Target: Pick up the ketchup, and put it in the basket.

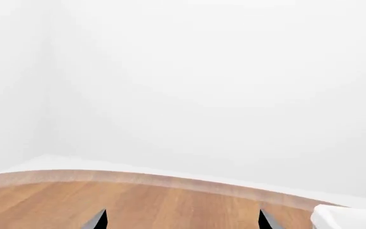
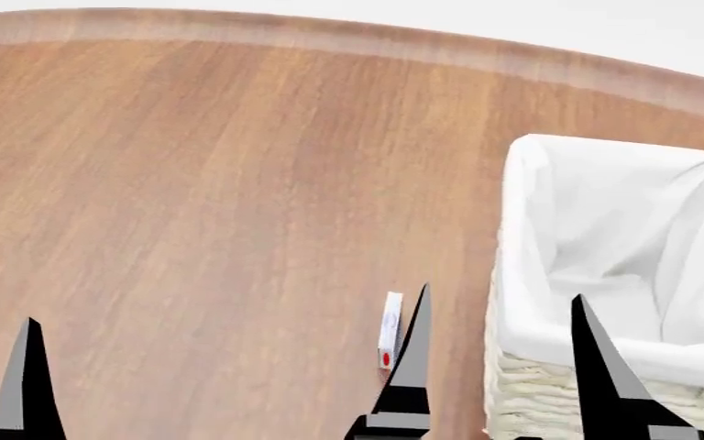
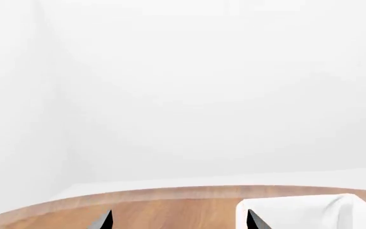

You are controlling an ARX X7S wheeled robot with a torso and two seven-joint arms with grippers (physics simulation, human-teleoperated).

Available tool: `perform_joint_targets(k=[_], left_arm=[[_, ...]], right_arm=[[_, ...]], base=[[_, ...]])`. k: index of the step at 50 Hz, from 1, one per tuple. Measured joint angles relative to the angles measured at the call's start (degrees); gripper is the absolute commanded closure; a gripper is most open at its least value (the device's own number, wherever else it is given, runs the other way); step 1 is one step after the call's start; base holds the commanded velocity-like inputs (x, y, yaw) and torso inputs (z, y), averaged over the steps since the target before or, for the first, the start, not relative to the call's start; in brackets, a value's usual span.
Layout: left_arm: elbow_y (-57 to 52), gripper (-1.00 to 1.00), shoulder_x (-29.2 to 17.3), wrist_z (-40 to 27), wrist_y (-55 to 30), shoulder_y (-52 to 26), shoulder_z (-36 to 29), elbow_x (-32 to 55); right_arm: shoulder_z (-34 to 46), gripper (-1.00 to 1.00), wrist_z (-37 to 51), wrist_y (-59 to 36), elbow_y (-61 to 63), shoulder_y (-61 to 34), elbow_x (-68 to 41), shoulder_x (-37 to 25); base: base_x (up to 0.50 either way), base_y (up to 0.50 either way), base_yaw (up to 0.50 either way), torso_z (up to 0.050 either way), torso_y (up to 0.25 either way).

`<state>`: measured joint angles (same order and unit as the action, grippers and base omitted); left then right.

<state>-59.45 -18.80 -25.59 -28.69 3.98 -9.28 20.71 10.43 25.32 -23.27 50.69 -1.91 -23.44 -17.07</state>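
Note:
The ketchup (image 2: 390, 328) shows in the head view only as a narrow white strip with a red spot at its near end, on the wooden table (image 2: 205, 202). The inner finger of my right gripper (image 2: 499, 295) hides at most a little of it. The basket (image 2: 526, 275), cream wicker with a white cloth liner, stands at the right. My right gripper is open and straddles the basket's near left corner without holding anything. The right wrist view shows the gripper (image 3: 179, 220) and the basket (image 3: 310, 212). My left gripper (image 1: 183, 222) is open and empty over bare wood at the near left.
The table's rounded far edge (image 2: 327, 37) runs across the back, with white wall and floor beyond. A corner of the basket's liner (image 1: 348, 217) shows in the left wrist view. One left finger (image 2: 28, 376) rises at the head view's lower left.

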Motion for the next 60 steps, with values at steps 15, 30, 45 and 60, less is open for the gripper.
perform_joint_targets(k=[15,30,45,60], left_arm=[[0.9,-1.00,0.7,-3.0,0.5,-0.2,1.4,0.4],[5.7,-1.00,2.6,-5.6,5.1,1.2,6.9,2.9],[11.8,-1.00,3.9,-7.9,9.6,2.8,11.4,2.5],[18.3,-1.00,5.1,-9.3,15.0,4.7,16.0,2.5]], right_arm=[[0.4,-1.00,0.6,0.4,-0.3,-0.2,-0.5,-0.6],[0.8,-1.00,1.1,0.8,-0.6,-0.3,-0.9,-1.1],[1.1,-1.00,1.7,1.2,-0.8,-0.4,-1.4,-1.6],[1.2,-1.00,2.2,1.6,-1.0,-0.3,-1.9,-2.0]], base=[[0.00,0.00,0.00,0.003,-0.009],[0.00,0.00,0.00,0.000,0.000],[0.00,0.00,0.00,0.000,0.000],[0.00,0.00,0.00,0.000,0.000]])
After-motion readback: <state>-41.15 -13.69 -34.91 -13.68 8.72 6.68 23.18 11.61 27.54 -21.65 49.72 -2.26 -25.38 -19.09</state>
